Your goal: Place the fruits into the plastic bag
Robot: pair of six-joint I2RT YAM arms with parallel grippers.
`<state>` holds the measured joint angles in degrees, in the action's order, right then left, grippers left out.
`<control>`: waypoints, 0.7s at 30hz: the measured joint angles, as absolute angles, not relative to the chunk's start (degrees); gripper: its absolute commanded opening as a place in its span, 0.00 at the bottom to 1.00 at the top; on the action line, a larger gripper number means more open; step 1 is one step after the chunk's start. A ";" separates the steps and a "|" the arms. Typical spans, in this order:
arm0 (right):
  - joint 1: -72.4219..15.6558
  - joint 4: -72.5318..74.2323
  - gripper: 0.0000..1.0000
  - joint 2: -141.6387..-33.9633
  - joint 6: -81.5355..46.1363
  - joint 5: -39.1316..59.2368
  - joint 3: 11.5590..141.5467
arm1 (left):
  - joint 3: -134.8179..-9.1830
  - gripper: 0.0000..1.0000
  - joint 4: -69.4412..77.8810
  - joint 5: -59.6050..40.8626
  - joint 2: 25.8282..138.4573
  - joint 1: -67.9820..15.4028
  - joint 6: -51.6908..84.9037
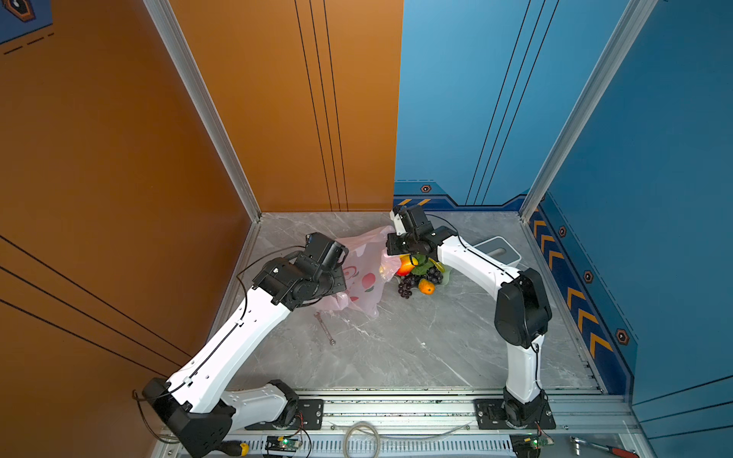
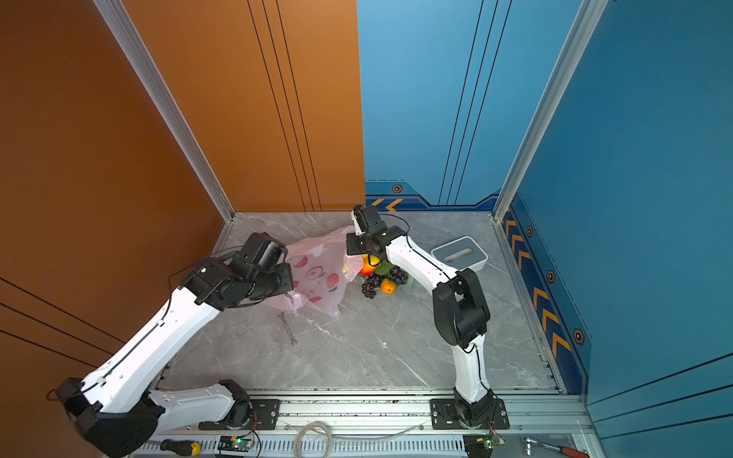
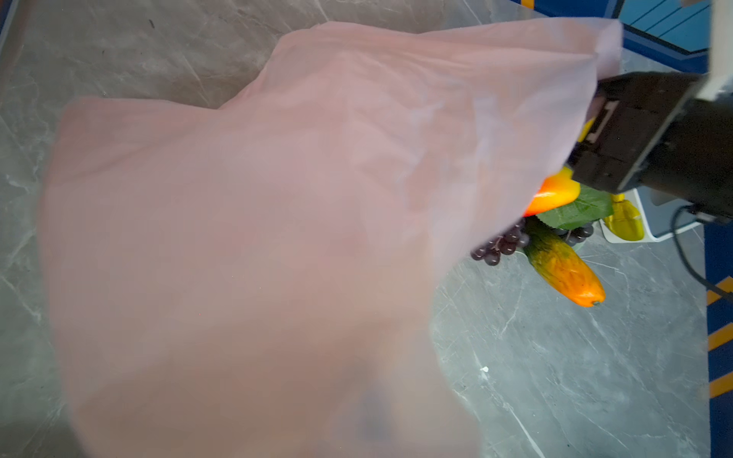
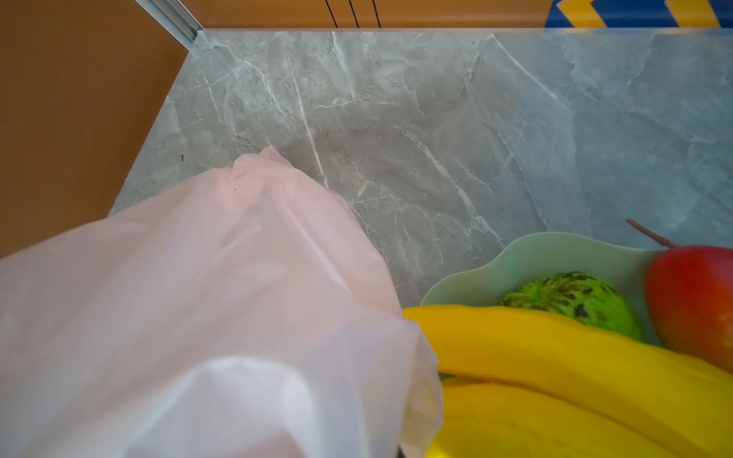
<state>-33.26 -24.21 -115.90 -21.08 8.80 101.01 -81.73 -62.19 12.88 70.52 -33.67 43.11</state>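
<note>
Both arms are busy with the bag (image 1: 365, 273) at the back of the table (image 1: 396, 349), and no fruit can be seen inside it yet. The right gripper (image 1: 390, 246) is clenched on the raised rim of the thin pink film, which hangs from it like a tent. The left gripper is closed too, but its jaws are hidden under its own wrist and the bag. What it pinches cannot be told, though the film drapes right across its camera.

The fruits (image 1: 420, 273) lie heaped in a pale green dish (image 4: 535, 253) just right of the bag, almost directly under the right gripper and well away from the left one. The bag's rim touches the near edge of the heap, over the red-orange mango (image 1: 405, 265). The banana (image 4: 555, 357), glossy yellow, lies along the dish with one end running under the film. Beside it sit a mottled green piece (image 4: 575, 297), dark grapes (image 1: 406, 285) spilling toward the front, and a small orange piece (image 1: 426, 286).

The right arm looks better placed for the pick, but it would have to let go of the rim first.
</note>
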 measured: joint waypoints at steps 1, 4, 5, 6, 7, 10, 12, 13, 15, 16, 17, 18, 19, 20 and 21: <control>-33.17 -24.27 0.00 -116.81 -21.08 8.80 102.17 | -82.11 0.00 -61.95 12.29 70.98 -33.45 42.61; -32.97 -24.53 0.00 -118.58 -21.08 8.84 105.08 | -82.24 0.00 -61.76 10.96 71.77 -33.06 41.45; -32.97 -24.49 0.00 -119.07 -21.08 8.95 106.15 | -82.21 0.00 -61.69 10.57 71.90 -32.93 41.36; -32.97 -24.47 0.00 -119.66 -21.08 9.04 107.11 | -82.13 0.00 -61.56 10.22 71.92 -32.82 41.32; -32.95 -24.40 0.01 -120.29 -21.08 9.19 108.12 | -81.87 0.00 -61.34 10.04 71.88 -32.60 41.17; -32.93 -23.92 0.08 -122.10 -21.10 10.04 109.97 | -80.01 0.00 -60.66 9.72 71.35 -31.86 40.97; -32.93 -23.49 0.25 -123.26 -21.26 10.74 110.72 | -78.02 0.00 -60.20 9.69 70.74 -31.33 40.95; -32.99 -23.38 0.35 -123.96 -21.34 11.14 111.28 | -76.88 0.00 -59.88 9.63 70.30 -31.07 40.93; -33.04 -22.98 0.45 -125.12 -21.37 11.86 111.92 | -74.70 0.00 -59.18 9.47 69.38 -30.63 40.95; -33.06 -22.94 0.50 -125.45 -21.37 11.88 112.01 | -73.58 0.00 -58.83 9.30 68.88 -30.39 40.95; -33.08 -23.09 0.53 -125.60 -21.54 11.88 112.01 | -72.71 0.00 -58.48 9.10 68.53 -30.30 40.97; -33.10 -23.24 0.58 -125.62 -21.54 11.88 112.01 | -71.96 0.00 -58.06 8.91 68.27 -30.26 40.97; -33.10 -23.31 0.63 -125.58 -21.43 11.79 112.03 | -71.33 0.00 -57.60 8.80 68.12 -30.26 40.95; -33.10 -23.44 0.70 -125.38 -21.50 11.73 112.07 | -70.85 0.00 -57.14 8.64 68.01 -30.26 40.95; -33.10 -23.88 0.79 -125.14 -21.30 11.38 112.07 | -70.37 0.00 -56.58 8.36 67.92 -30.15 40.95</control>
<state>-33.10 -23.88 -125.14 -21.30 11.38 112.07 -70.37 -56.58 8.36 67.92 -30.15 40.95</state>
